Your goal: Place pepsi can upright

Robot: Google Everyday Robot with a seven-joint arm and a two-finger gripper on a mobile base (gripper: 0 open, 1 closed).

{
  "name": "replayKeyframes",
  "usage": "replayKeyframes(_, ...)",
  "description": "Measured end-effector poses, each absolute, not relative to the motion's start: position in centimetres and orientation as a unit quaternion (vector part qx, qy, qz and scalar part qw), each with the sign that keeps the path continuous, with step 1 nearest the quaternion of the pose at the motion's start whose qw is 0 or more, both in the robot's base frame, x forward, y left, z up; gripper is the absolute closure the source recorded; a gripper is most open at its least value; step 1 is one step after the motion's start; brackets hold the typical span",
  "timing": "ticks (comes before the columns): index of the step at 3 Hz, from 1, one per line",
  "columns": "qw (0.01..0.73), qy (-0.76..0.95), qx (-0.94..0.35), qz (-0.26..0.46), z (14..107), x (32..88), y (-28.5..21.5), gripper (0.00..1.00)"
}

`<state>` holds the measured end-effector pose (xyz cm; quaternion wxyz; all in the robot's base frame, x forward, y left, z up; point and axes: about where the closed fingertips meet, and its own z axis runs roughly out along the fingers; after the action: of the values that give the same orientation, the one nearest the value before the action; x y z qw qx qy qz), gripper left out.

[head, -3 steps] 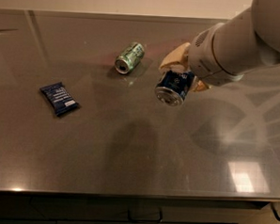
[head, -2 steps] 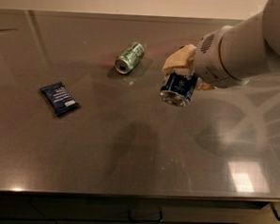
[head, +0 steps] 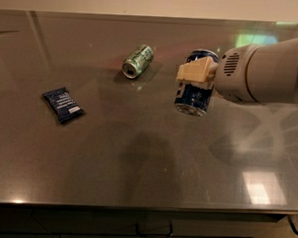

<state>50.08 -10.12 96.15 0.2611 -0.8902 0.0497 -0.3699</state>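
The pepsi can [head: 194,95] is dark blue with silver ends. It is held tilted, its lower end well above the grey countertop [head: 137,155], right of centre. My gripper [head: 197,73] comes in from the right on a thick white arm [head: 264,72] and is shut on the can's upper half. One tan finger [head: 194,72] lies across the can's front; the other is hidden behind it.
A green can [head: 137,61] lies on its side at the back, left of the pepsi can. A flat dark blue snack packet [head: 62,104] lies at the left. The counter's front edge runs along the bottom, with dark drawers below it.
The arm has swung the pepsi can from a tilt, with its end facing the camera, to a lesser tilt. The green can and the packet have not moved.
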Motion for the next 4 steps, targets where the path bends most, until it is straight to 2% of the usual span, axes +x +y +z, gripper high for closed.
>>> replayKeyframes(2,0.32,0.024,-0.845,-0.429,97.1,49.6,-9.6,1.0)
replayKeyframes(3,0.326,-0.017,-0.829,-0.454,97.7,48.9,-9.2,1.0)
replayKeyframes(4,0.287,-0.087,-0.823,-0.482,97.2,48.5,-9.4,1.0)
